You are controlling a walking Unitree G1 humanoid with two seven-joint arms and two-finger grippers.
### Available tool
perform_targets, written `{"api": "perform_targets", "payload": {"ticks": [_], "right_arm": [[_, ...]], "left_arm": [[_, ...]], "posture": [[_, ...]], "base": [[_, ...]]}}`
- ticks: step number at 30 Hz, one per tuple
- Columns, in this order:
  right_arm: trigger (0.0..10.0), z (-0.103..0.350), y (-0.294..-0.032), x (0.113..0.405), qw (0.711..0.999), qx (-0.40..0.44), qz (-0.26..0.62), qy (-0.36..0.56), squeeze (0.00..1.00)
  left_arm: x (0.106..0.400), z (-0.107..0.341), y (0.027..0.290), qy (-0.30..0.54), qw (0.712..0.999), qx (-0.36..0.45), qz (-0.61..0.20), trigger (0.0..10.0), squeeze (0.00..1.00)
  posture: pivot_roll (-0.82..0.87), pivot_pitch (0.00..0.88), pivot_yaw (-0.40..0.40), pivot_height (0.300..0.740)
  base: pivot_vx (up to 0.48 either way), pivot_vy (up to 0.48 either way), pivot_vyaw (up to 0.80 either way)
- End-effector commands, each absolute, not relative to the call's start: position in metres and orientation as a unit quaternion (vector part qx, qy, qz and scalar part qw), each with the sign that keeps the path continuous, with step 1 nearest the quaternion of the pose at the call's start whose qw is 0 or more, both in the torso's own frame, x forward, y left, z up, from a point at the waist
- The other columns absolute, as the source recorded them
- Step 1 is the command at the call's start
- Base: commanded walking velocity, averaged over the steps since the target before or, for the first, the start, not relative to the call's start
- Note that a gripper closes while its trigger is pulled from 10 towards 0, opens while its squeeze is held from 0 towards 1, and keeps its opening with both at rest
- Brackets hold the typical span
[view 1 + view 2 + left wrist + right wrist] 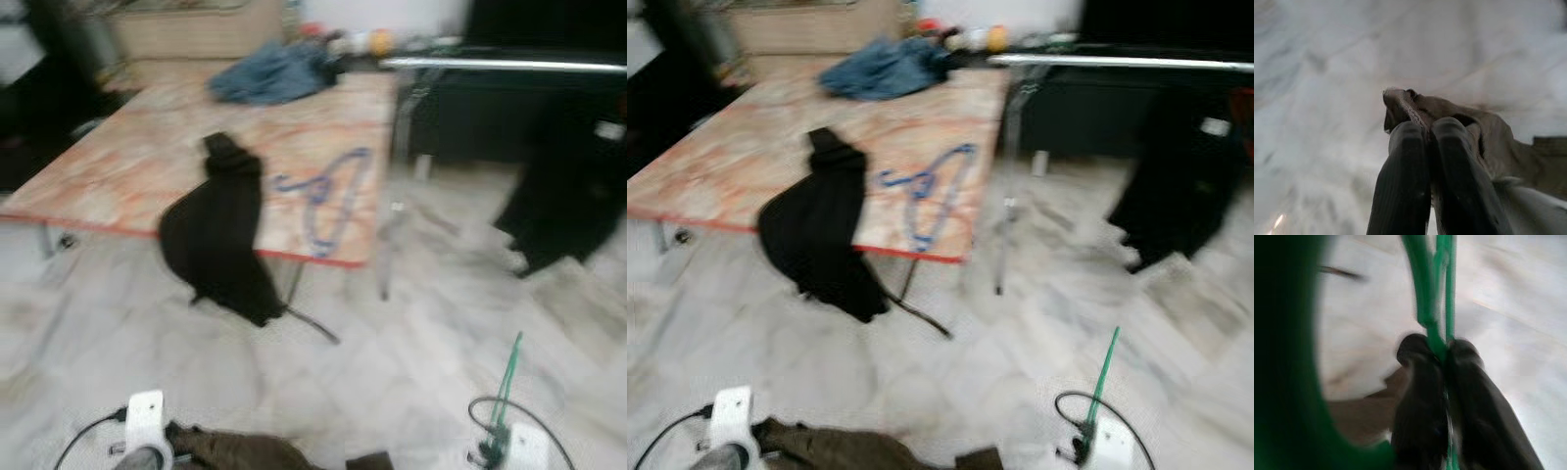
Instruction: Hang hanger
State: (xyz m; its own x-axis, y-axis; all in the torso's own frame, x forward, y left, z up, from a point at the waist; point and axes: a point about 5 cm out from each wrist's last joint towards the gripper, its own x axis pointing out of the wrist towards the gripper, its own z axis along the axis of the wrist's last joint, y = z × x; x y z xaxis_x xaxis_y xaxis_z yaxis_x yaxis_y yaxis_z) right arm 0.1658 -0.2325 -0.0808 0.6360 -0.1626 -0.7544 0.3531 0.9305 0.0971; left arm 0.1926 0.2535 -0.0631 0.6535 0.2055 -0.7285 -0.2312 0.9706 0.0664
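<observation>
Currently I see my right hand (pixel 1442 357) clamped on the green hanger (pixel 507 377), high over the floor (pixel 411 343); my left hand (pixel 1427 129) pinches brown cloth (pixel 1449 117).

Green hanger in my grip

My right gripper (pixel 1442 352) pinches the thin green hanger (pixel 507 377) tight, its stem rising slightly tilted above the pale floor.
</observation>
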Motion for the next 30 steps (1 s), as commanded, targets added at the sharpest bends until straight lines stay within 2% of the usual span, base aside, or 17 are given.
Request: {"api": "perform_targets", "payload": {"ticks": [1,15,24,30], "right_arm": [[10.0,-0.083,-0.239,0.158,0.891,0.117,-0.154,0.411,0.0],[10.0,-0.081,-0.243,0.16,0.886,0.138,-0.179,0.405,0.0],[10.0,-0.081,-0.243,0.162,0.886,0.149,-0.182,0.4,0.0],[10.0,-0.08,-0.243,0.163,0.887,0.146,-0.181,0.399,0.0]], "left_arm": [[0.198,-0.061,0.251,0.391,0.913,-0.015,0.116,10.0,0.0],[0.207,-0.056,0.248,0.374,0.921,-0.017,0.106,10.0,0.0],[0.21,-0.055,0.246,0.369,0.924,-0.018,0.101,10.0,0.0],[0.214,-0.052,0.245,0.362,0.927,-0.019,0.1,10.0,0.0]], "posture": [[0.01,0.0,0.073,0.74],[0.02,0.005,0.071,0.74],[0.02,0.015,0.071,0.74],[0.02,0.019,0.072,0.74]], "base": [[0.0,0.319,0.58],[0.0,0.319,0.04],[0.0,0.318,-0.78],[0.0,0.32,0.0]]}}
